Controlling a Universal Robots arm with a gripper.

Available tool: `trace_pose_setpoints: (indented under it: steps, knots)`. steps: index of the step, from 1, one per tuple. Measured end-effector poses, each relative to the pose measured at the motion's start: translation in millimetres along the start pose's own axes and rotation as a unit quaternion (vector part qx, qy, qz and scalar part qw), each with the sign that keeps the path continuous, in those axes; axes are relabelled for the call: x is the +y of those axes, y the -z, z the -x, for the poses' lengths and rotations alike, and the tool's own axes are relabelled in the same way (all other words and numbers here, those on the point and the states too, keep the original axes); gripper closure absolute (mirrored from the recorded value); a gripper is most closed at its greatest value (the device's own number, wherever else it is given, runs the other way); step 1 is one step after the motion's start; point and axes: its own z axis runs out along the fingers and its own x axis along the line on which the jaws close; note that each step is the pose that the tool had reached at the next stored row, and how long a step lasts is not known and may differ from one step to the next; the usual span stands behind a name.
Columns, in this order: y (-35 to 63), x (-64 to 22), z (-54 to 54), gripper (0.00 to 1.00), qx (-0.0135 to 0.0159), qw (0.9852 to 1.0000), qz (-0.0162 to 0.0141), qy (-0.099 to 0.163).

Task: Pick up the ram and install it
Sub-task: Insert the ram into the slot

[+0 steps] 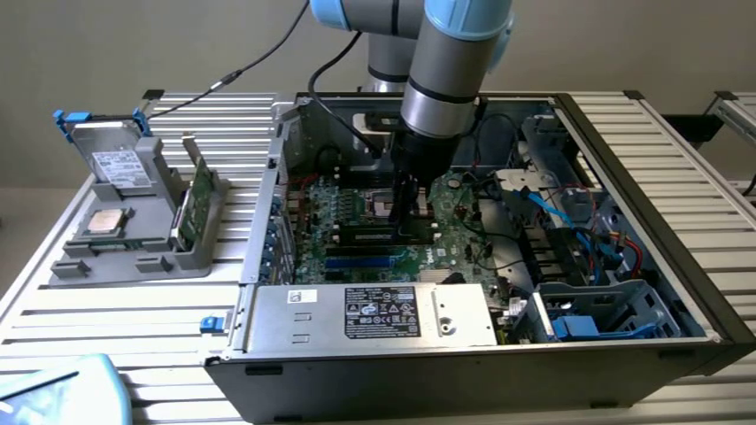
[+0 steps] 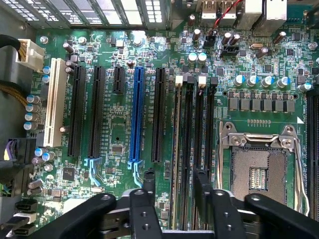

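In the wrist view the ram [image 2: 177, 149] shows edge-on as a thin pale strip standing in the memory slot nearest the black expansion slots. My gripper [image 2: 174, 199] is open right above it, its black fingers [image 2: 144, 199] standing on either side of the strip and apart from it. In the exterior view the gripper [image 1: 408, 221] reaches down into the open computer case [image 1: 661, 221], over the dark ram stick [image 1: 368, 235] lying along its slot on the green motherboard [image 1: 461, 212].
An empty processor socket [image 2: 259, 169] lies beside the memory slots. A grey holder [image 1: 130, 239] on the exterior view's left carries a silver processor [image 1: 109, 220], a silver drive with blue tabs [image 1: 112, 150] and an upright green board [image 1: 198, 202]. The power supply [image 1: 366, 314] and cables [image 1: 590, 221] crowd the case.
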Motion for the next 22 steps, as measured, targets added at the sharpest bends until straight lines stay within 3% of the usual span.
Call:
trace_pose_setpoints:
  steps: [4, 15, 21, 22]
  knots:
    - [6.0, 3.1, 1.5, 0.54, 0.0022, 1.0, -0.0017, 0.0]
    - [22.3, 16.3, 7.2, 0.54, 0.0136, 0.9999, -0.0073, -0.003]
    - [22.3, 16.3, 7.4, 0.56, 0.0139, 0.9999, -0.0075, -0.003]
    - [22.2, 16.3, 7.5, 0.63, 0.0138, 0.9999, -0.0075, -0.003]
